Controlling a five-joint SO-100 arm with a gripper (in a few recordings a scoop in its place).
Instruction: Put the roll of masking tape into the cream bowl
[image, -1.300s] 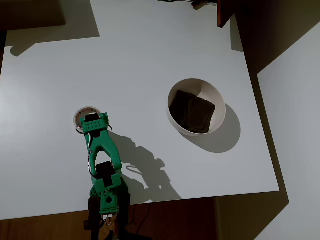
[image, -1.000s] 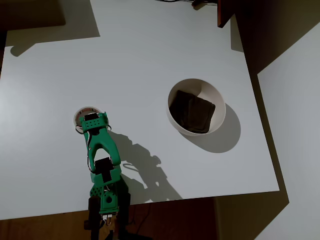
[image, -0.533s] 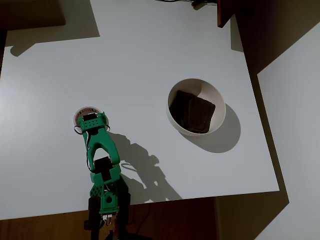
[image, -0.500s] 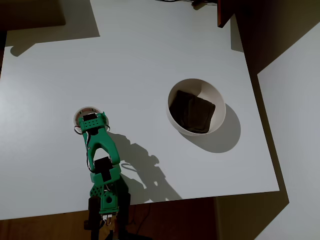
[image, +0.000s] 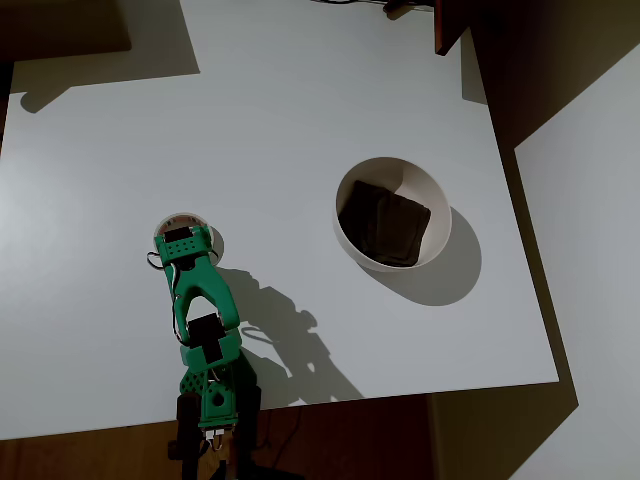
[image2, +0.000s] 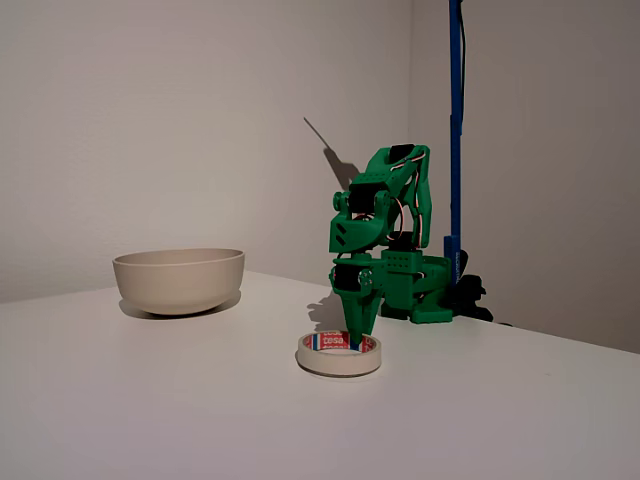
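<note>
**Down at the tape: jaws lowered into the roll**

Over the near-left part of the bench, as the overhead view frames it, the green gripper (image2: 354, 338) points straight down with its tips at the roll of masking tape (image2: 339, 354). In the fixed view the jaws taper to a narrow point that seems to dip inside the ring's far wall — whether they are pinched on that wall or merely resting in the hole I cannot tell, since the two fingers read as one wedge. From overhead the gripper head (image: 184, 243) covers most of the roll (image: 178, 218), leaving a pale arc of it showing.

The roll lies flat on the bench (image: 300, 100), hole upward, reddish print on its inner core. It looks light and stiff, a cardboard-cored ring that should not deform; its outer face is likely smooth, so a grip across the wall — one finger inside, one outside — seems the soundest hold.

Well apart from it, toward the bench's right edge in the overhead view, stands the cream bowl (image: 346, 187), which already holds a dark square thing (image: 384, 222). The carry has yet to begin.
</note>
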